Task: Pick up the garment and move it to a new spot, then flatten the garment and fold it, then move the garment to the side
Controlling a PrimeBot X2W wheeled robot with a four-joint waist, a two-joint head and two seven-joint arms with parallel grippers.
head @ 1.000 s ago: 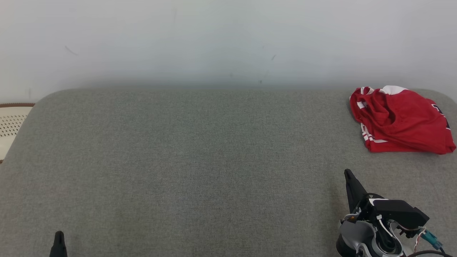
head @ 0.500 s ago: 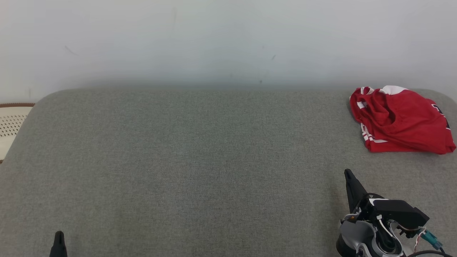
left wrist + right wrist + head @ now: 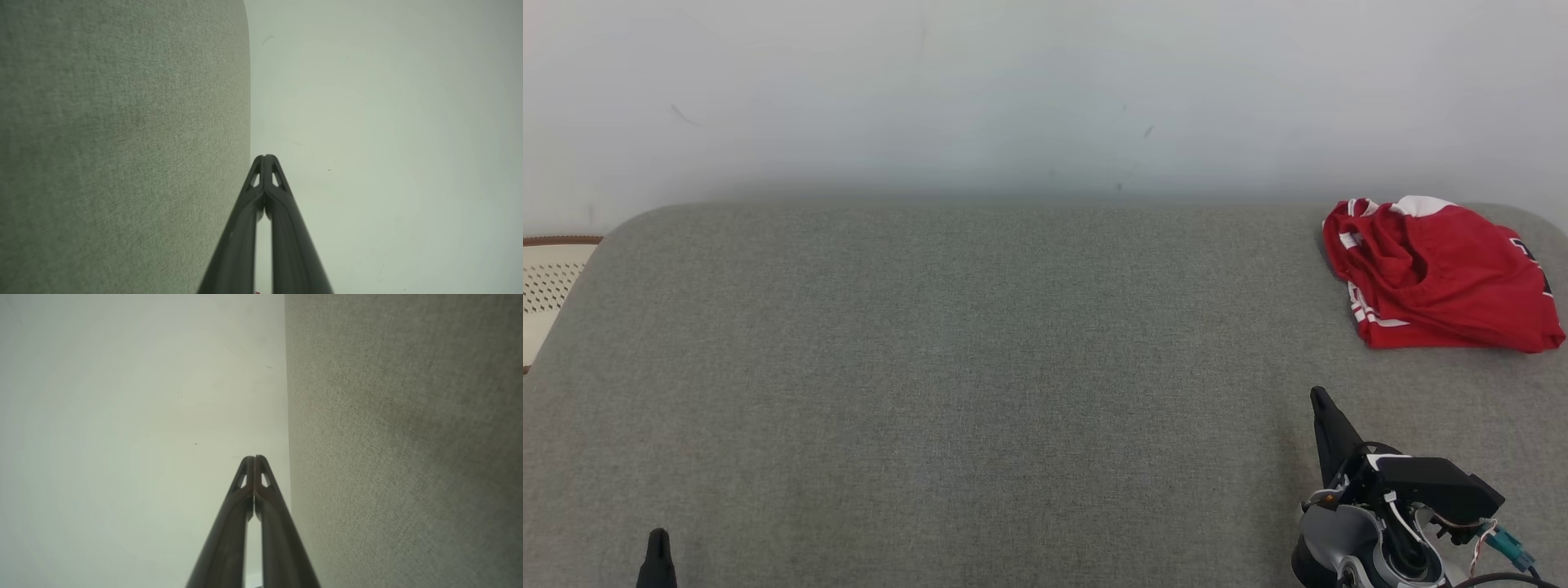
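Left gripper (image 3: pixel 658 539): low at the near left edge of the surface. Its two long dark fingers are pressed together tip to tip and pinch nothing, which is plain in its own wrist view (image 3: pixel 265 157).

Right gripper (image 3: pixel 1316 396): near the right front, fingers pointing away from me. The jaws are closed flat against each other and empty, and its wrist view (image 3: pixel 254 458) shows the same.

Red cloth garment with white trim (image 3: pixel 1437 278): a compact, rumpled bundle at the far right rear corner of the surface. It is well apart from both grippers, with one edge close to the right border.

Stage: I judge it open. A bundle off at the side fits a garment waiting to be fetched, and it fits equally one already folded and set aside. The layers look stacked, but the top is creased.

Handling: the cloth looks thin, slippery and layered. A pinch at the top would likely lift one layer and spill the rest. A bite on the thick trimmed edge would hold better, and closed jaws cannot take it.

Grey woven-fabric padded surface (image 3: pixel 980 367): broad, with rounded corners and a matt, grippy weave.

Room: a cream perforated object with a brown rim (image 3: pixel 547 286) sits past the left edge. A white wall (image 3: pixel 1013 98) with faint scuffs stands behind.
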